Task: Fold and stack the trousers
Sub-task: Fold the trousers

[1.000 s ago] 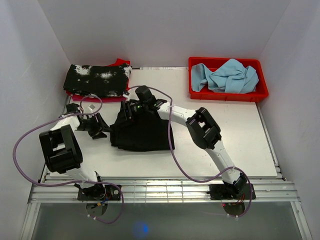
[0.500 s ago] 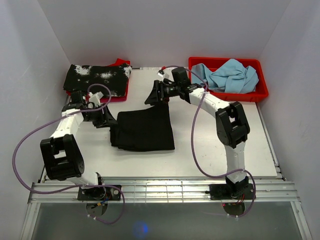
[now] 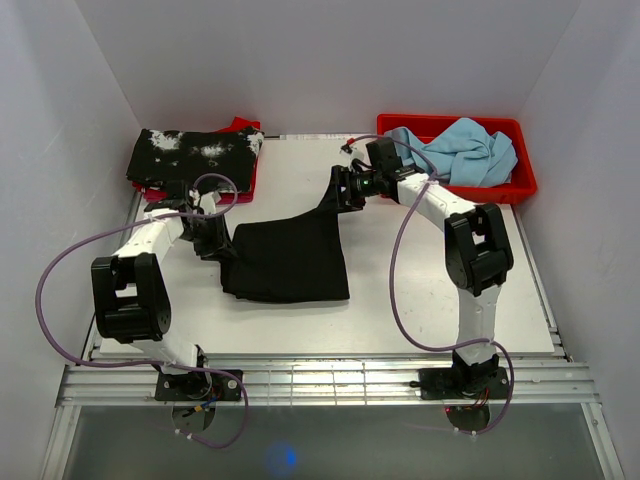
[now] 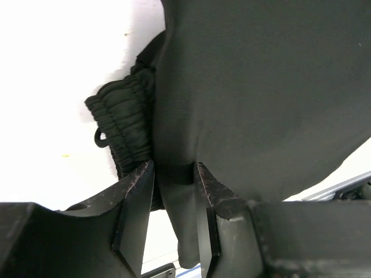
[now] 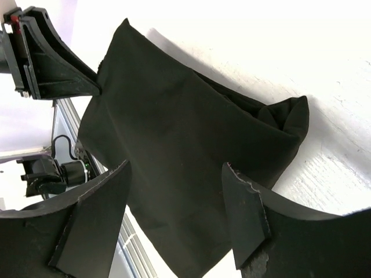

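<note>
Enclosed left, far and right by plain pale-grey walls; evenly lit flat white worktop, slotted metal rail nearest.

Left arm: elbow folded back near its base, forearm reaching forward and to its right, wrist low. Left gripper points right, its jaws closing in on a fold of the trousers, which lies not yet pinched between both fingers.

Right arm: upper link stands up from its base, elbow bent, forearm reaching forward and to its left. Right gripper points left toward the left gripper, jaws spread wide, both fingers parted.
</note>
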You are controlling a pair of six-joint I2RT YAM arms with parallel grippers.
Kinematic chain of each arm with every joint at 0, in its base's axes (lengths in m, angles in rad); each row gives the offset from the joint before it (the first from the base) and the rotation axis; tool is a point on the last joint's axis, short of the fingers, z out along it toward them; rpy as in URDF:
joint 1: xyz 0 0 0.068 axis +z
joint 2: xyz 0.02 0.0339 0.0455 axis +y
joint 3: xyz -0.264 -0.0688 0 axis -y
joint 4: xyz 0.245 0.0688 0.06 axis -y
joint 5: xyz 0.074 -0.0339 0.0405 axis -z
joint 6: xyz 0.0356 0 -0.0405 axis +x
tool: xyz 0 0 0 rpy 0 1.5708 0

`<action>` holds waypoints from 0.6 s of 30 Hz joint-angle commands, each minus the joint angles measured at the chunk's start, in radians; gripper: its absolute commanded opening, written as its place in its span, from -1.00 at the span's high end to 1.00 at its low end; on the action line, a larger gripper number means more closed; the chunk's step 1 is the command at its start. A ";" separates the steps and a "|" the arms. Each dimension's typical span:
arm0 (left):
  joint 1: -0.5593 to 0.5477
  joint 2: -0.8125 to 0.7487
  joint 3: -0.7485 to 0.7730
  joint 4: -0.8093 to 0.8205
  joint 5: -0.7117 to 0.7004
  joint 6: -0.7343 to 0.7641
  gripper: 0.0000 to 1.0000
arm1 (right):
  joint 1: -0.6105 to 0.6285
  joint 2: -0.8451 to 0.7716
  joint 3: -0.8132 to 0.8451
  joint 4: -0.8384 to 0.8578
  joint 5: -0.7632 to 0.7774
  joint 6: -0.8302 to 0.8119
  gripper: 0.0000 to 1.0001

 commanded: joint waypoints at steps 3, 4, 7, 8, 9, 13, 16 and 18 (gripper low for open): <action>-0.011 -0.037 0.037 -0.038 -0.062 -0.023 0.09 | -0.004 -0.075 -0.020 -0.010 0.002 -0.041 -0.40; -0.017 -0.034 0.035 -0.038 -0.038 -0.023 0.07 | -0.004 -0.075 -0.023 -0.010 0.001 -0.041 -0.40; -0.037 -0.026 0.029 -0.021 -0.003 -0.021 0.07 | -0.007 -0.076 -0.025 -0.010 0.001 -0.041 -0.40; -0.040 -0.025 0.027 -0.017 0.004 -0.021 0.07 | -0.007 -0.076 -0.025 -0.010 -0.002 -0.041 -0.40; -0.049 -0.023 0.023 -0.009 0.008 -0.023 0.07 | -0.008 -0.076 -0.025 -0.010 -0.002 -0.041 -0.40; -0.050 -0.006 0.014 0.016 0.024 -0.024 0.38 | -0.017 -0.075 -0.029 -0.010 0.002 -0.041 -0.40; -0.050 0.003 0.050 0.002 0.045 -0.020 0.85 | -0.024 -0.075 -0.034 -0.009 0.004 -0.042 -0.40; -0.050 -0.009 0.079 -0.021 0.082 -0.010 1.00 | -0.028 -0.078 -0.037 -0.012 0.007 -0.048 -0.40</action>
